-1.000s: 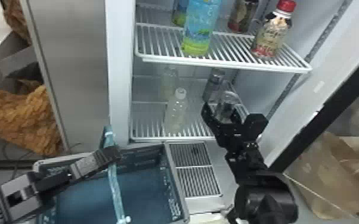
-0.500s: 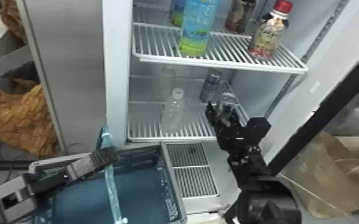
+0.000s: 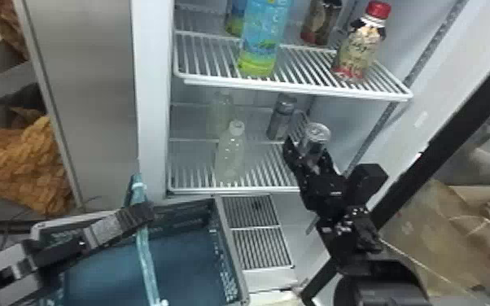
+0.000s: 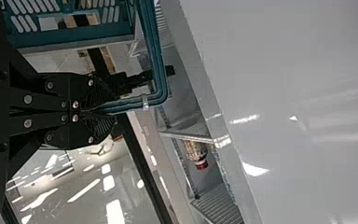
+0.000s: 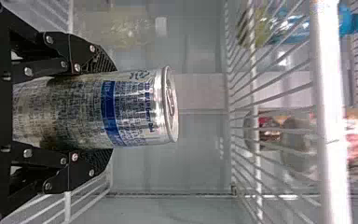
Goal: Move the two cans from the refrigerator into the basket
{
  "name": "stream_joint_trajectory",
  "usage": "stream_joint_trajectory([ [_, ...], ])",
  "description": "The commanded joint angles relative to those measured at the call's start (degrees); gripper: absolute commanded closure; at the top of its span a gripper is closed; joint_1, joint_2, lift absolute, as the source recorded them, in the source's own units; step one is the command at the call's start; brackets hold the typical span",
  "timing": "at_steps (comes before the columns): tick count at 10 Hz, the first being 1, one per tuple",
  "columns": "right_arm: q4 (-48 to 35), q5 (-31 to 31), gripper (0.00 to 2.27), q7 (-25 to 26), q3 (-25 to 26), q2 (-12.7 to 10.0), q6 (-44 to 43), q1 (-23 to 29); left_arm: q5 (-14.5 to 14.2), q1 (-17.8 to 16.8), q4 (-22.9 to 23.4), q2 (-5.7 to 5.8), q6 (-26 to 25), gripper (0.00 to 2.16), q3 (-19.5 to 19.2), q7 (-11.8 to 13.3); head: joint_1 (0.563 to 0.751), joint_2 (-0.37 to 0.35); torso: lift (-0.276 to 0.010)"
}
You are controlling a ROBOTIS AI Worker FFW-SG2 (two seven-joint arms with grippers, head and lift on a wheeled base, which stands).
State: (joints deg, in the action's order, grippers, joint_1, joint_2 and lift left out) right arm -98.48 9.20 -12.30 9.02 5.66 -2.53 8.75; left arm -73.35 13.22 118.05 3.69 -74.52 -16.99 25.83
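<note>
Since the right gripper (image 5: 109, 111) has the can (image 5: 133, 112) clamped between its fingers, lid (image 5: 170, 103) past the tips, ease it out level below the upper shelf (image 3: 297, 89), then over the basket (image 3: 232, 252), whose handle (image 4: 154, 56) the left gripper (image 4: 112, 110) pinches.

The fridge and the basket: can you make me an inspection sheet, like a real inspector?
Surface: lower wire shelf holds a pale bottle.
Job's things: silver can in the right gripper; basket in front of the fridge; a grey container farther back, maybe the other can, can't tell.
Clutter: blue-green bottle and red-capped bottle on the upper shelf.
Grippers: right shut on the can; left gripper shut on the basket's handle.
Cables: thin dark strands at the left, perhaps cords.
Surroundings: orange-brown heap at the left, brown paper at the right.
Spills: nothing seen.
</note>
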Motion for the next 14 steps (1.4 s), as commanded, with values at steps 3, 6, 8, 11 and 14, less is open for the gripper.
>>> stream_joint_trajectory([
  [3,-10.43,4.51,1.27,0.00,-3.08,0.67,4.63,6.86,0.00,0.13,0.00,0.00,-0.01,1.21,-0.03,0.01,0.695,-0.264,-0.219],
  [6,-16.48,8.51,1.27,0.00,-5.70,1.37,7.59,11.22,0.11,0.13,0.00,0.00,-0.01,1.21,-0.03,0.01,0.695,-0.231,-0.219],
  [8,-19.71,11.36,1.27,-0.09,-8.22,1.99,9.13,13.18,0.11,0.13,0.00,0.00,-0.01,1.21,-0.03,-0.08,0.695,-0.200,-0.219],
  [11,-22.38,15.82,1.27,-0.53,-13.02,2.95,10.26,15.01,0.11,0.27,0.00,0.00,-0.01,1.21,-0.03,-0.08,0.695,-0.145,-0.219],
  [14,-22.95,19.13,1.27,-1.41,-18.50,4.01,11.52,15.01,0.11,0.27,0.00,-0.09,-0.01,1.21,-0.15,-0.08,0.695,-0.080,-0.219],
])
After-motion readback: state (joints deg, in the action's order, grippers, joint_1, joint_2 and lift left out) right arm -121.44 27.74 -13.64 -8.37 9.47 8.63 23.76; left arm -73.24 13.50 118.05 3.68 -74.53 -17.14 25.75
